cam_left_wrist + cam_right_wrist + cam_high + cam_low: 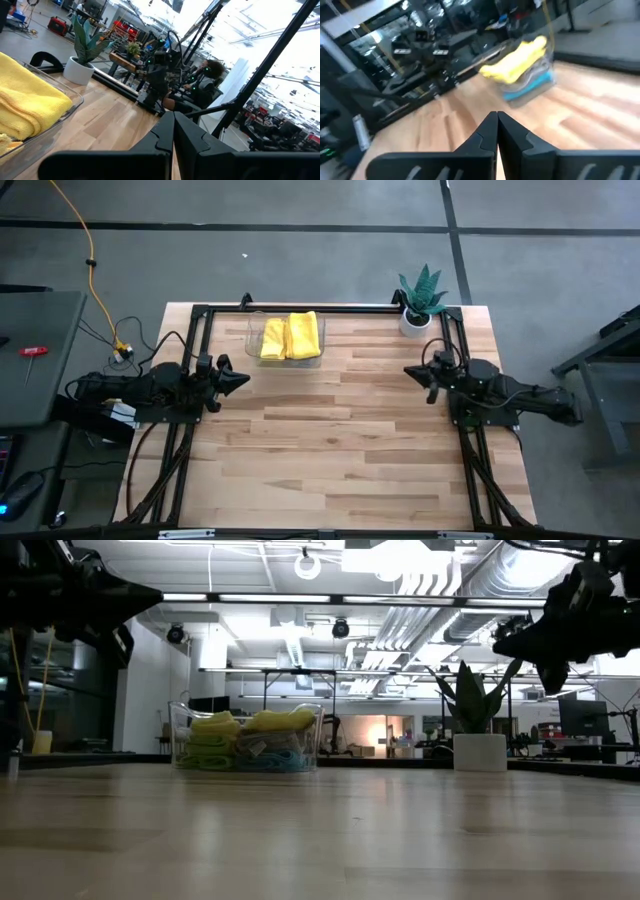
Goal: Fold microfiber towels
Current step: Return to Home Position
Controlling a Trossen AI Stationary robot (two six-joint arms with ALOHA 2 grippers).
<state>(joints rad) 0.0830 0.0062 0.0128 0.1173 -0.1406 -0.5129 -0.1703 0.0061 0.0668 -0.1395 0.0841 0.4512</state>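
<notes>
Two yellow towels lie folded side by side on top of the stack in the clear tray, at 12 o'clock on the table. Seen from table height, a lime green towel and a teal towel show through the tray wall beneath them, and the plant stands at 1 o'clock. Left gripper, raised at 9 o'clock, has its fingers pressed together on nothing; right gripper, raised at 3 o'clock, is likewise closed and empty, and both are well apart from the tray.
</notes>
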